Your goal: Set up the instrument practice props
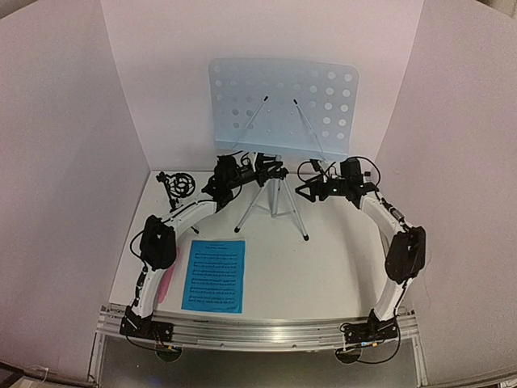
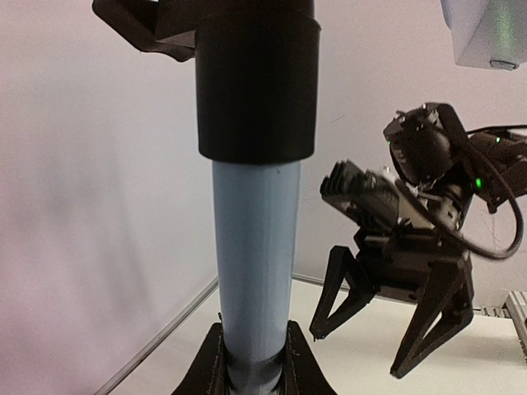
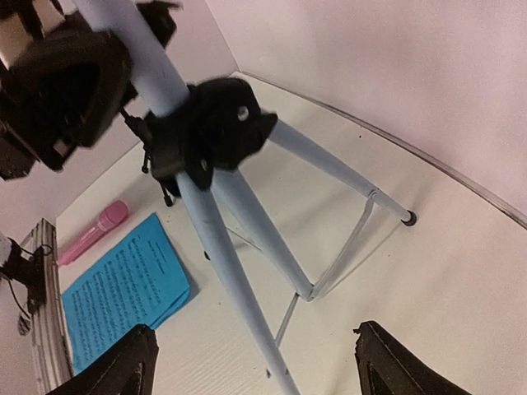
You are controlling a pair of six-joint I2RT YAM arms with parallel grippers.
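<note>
The pale-blue perforated music stand stands at the back centre on its silver tripod. My left gripper is shut on the stand's post, just below a black collar, with its fingers on both sides. My right gripper hangs open beside the tripod, touching nothing, and its fingertips point toward the stand from the right. Bright-blue sheet-music pages lie flat at the front left. The pink microphone lies left of them, partly under my left arm. The black mic stand sits in the back-left corner.
White walls close in the table on the left, back and right. The tripod's legs spread across the middle of the table. A metal rail runs along the near edge between the arm bases.
</note>
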